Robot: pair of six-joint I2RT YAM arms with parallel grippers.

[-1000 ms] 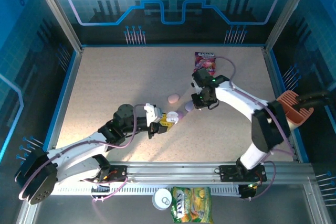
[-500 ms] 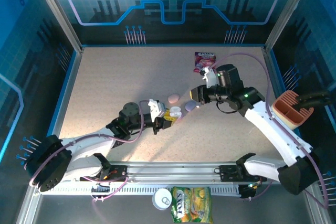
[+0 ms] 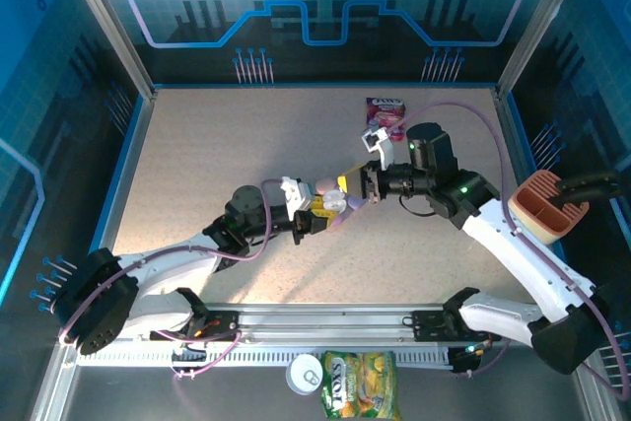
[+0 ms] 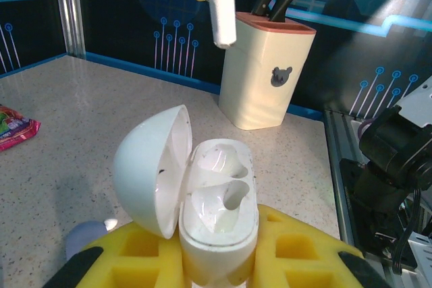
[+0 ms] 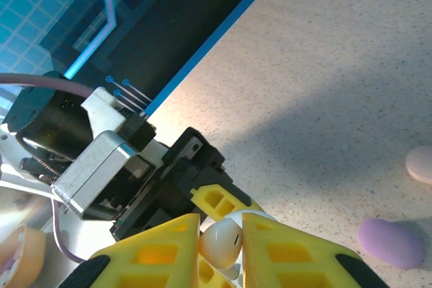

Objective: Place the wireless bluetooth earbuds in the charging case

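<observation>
My left gripper is shut on a white charging case, gripped low between its yellow fingers. The case's lid is swung open to the left, and both sockets look empty. Above the case a white earbud hangs stem down, apart from it. My right gripper is shut on that earbud. In the top view the left gripper and the right gripper nearly meet over the middle of the table.
A purple pebble-shaped case and a pink one lie on the table beside the grippers. A cream holder stands at the right edge. A pink snack packet lies at the back.
The right gripper has swung left with the earbud and now hangs over the left gripper. The left gripper has crept up and right with the open case.
</observation>
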